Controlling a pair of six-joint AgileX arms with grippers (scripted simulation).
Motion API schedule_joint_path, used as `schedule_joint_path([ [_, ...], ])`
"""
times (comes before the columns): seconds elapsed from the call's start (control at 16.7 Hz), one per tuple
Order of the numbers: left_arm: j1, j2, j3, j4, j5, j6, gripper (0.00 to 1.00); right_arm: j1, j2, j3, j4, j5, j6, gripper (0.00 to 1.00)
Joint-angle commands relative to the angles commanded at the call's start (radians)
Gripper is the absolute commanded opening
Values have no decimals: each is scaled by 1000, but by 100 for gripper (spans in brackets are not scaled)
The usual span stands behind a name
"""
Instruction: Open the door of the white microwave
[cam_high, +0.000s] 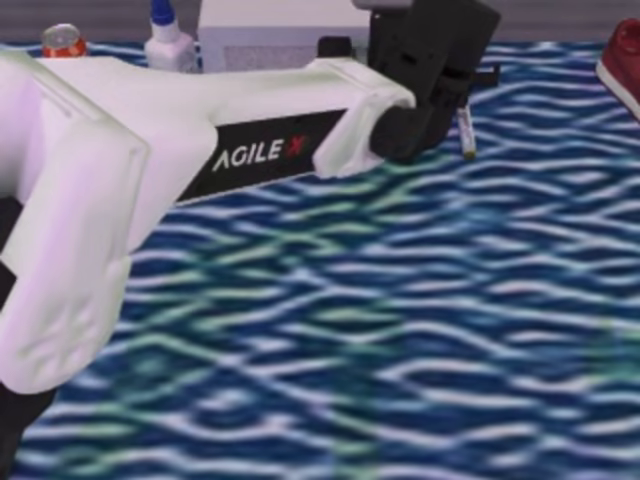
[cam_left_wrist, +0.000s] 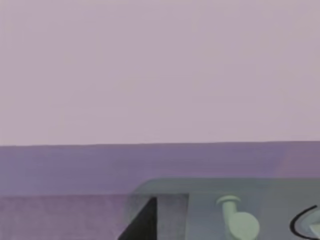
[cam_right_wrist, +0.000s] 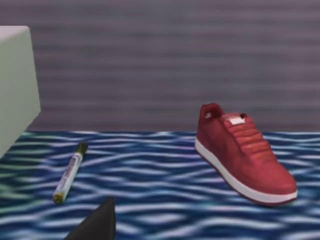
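Note:
The white microwave (cam_high: 265, 35) stands at the table's far edge, mostly covered by my left arm. My left gripper (cam_high: 440, 55) is the black block just right of it, raised above its front. In the left wrist view I look down on the microwave's top edge (cam_left_wrist: 225, 185). Below that edge are a strip of greyish speckled window (cam_left_wrist: 170, 215), a pale peg-like piece that looks like the door handle (cam_left_wrist: 235, 222), and a dark wedge of the gripper (cam_left_wrist: 142, 225). The door's position cannot be made out. My right gripper (cam_right_wrist: 100, 225) is parked low over the cloth, out of the top view.
A white glue bottle with a blue cap (cam_high: 167, 42) and a red can (cam_high: 62, 40) stand left of the microwave. A marker (cam_high: 466, 132) lies just right of my left gripper. A red shoe (cam_high: 622, 62) sits at the far right. Blue wavy cloth (cam_high: 400, 330) covers the table.

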Motion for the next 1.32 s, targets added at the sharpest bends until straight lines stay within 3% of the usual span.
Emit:
schedule_joint_path([
  [0.24, 0, 0, 0, 0, 0, 0, 2, 0, 0, 0, 0, 0, 0, 100],
  [0.3, 0, 0, 0, 0, 0, 0, 0, 0, 0, 0, 0, 0, 0, 100],
  [0.72, 0, 0, 0, 0, 0, 0, 0, 0, 0, 0, 0, 0, 0, 100],
  [0.78, -56, -16, -50, -10, -3, 3, 0, 0, 0, 0, 0, 0, 0, 100],
  [1.32, -36, -81, -132, 37, -32, -24, 0, 0, 0, 0, 0, 0, 0, 100],
])
